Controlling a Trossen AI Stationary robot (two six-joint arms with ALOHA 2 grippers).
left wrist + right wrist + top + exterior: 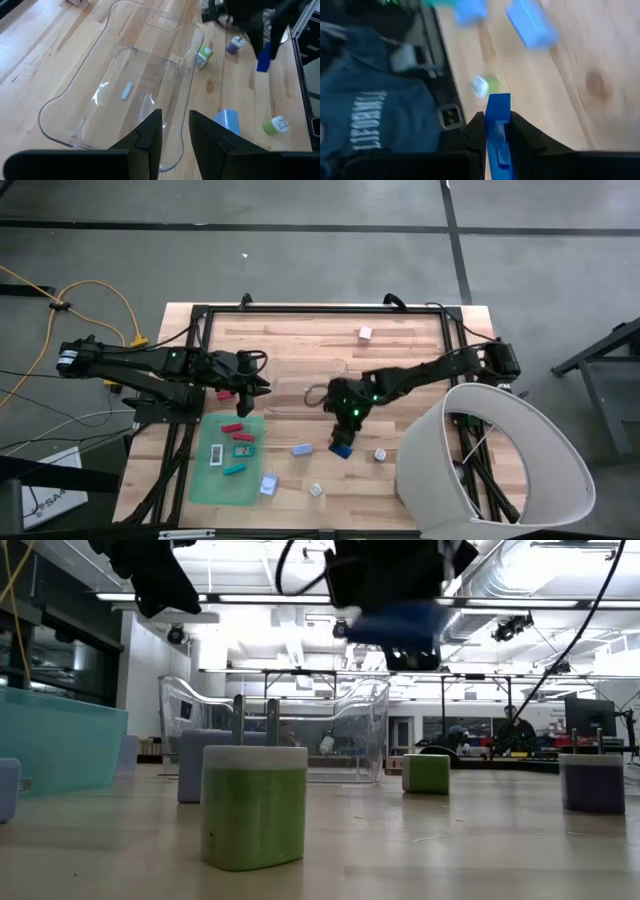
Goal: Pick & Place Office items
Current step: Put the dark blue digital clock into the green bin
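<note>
The right gripper [342,448] clamps a blue block [498,131] above the table (the right wrist view alone shows both fingers pinching it), while the left gripper [175,131], slightly parted and empty, hovers over the clear bin [90,95].

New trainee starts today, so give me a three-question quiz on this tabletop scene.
1. True or false: the right gripper is shut on a blue piece.
2. What lies inside the clear bin? A) a red clip B) a small pale blue flat piece C) nothing
3. Fill in: the red and teal pieces near the left gripper lie on a green ___.

Key: 1 true; 2 B; 3 tray.
</note>
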